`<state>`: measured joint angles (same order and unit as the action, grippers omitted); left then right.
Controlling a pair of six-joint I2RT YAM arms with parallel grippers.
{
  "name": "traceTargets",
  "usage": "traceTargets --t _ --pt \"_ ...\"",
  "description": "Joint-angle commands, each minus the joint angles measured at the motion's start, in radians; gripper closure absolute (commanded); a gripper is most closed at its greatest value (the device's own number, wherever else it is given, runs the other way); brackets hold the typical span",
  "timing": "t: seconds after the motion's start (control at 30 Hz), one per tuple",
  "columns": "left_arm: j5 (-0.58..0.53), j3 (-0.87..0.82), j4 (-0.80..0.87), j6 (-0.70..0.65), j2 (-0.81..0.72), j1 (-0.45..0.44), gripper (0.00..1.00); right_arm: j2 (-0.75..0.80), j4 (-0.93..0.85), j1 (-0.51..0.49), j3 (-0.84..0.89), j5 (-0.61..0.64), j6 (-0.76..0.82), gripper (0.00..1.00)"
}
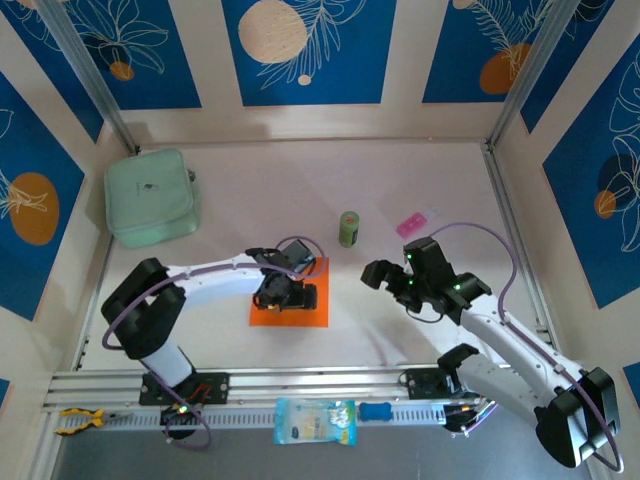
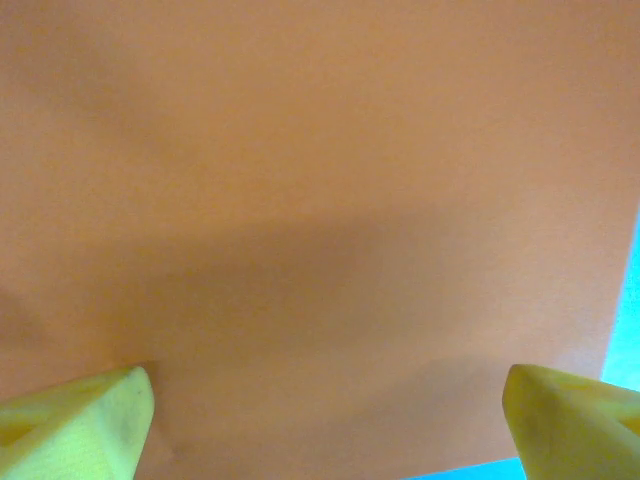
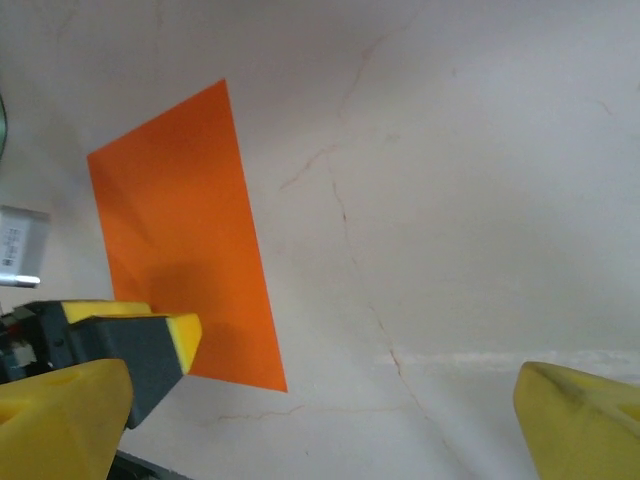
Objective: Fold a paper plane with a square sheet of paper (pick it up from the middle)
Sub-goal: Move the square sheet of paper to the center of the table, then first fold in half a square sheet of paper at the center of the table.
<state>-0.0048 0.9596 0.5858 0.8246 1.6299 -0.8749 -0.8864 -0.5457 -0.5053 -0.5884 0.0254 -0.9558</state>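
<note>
The square sheet of paper (image 1: 290, 318) is bright orange and lies flat on the table in front of the left arm. My left gripper (image 1: 285, 293) is down over its middle, open, with the yellow fingertips (image 2: 100, 415) spread wide just above the paper (image 2: 320, 200). Nothing is pinched between them. My right gripper (image 1: 392, 284) hovers open to the right of the sheet, above bare table. In the right wrist view the paper (image 3: 180, 230) lies ahead and to the left, past that gripper (image 3: 320, 420). The paper plane is out of view.
A mint-green pouch (image 1: 150, 197) sits at the back left. A small green can (image 1: 348, 229) and a pink packet (image 1: 418, 222) stand behind the sheet. A blue-and-white packet (image 1: 315, 420) and yellow-handled pliers (image 1: 80, 418) rest on the front rail.
</note>
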Motion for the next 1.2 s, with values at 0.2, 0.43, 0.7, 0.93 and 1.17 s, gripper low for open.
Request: traceTargets --t 0.2,0.43,0.7,0.93,1.17 --pt "-0.079 0.171 0.208 -0.233 0.033 0.031 0.07 -0.009 -0.002 -0.019 -0.011 -0.063 0.000 0.03" --pt "-0.034 0.223 0.241 -0.290 0.115 0.042 0.06 -0.071 -0.001 -0.039 -0.027 -0.082 0.003 0.04" --pt "-0.010 0.220 0.232 -0.269 0.153 0.048 0.06 -0.150 -0.024 -0.058 -0.058 -0.087 0.010 0.04" --pt "0.005 0.220 0.230 -0.239 0.174 0.048 0.07 -0.182 -0.030 -0.065 -0.064 -0.087 0.013 0.04" --pt "-0.009 0.214 0.226 -0.214 0.168 0.059 0.06 -0.209 -0.035 -0.068 -0.085 -0.091 0.023 0.04"
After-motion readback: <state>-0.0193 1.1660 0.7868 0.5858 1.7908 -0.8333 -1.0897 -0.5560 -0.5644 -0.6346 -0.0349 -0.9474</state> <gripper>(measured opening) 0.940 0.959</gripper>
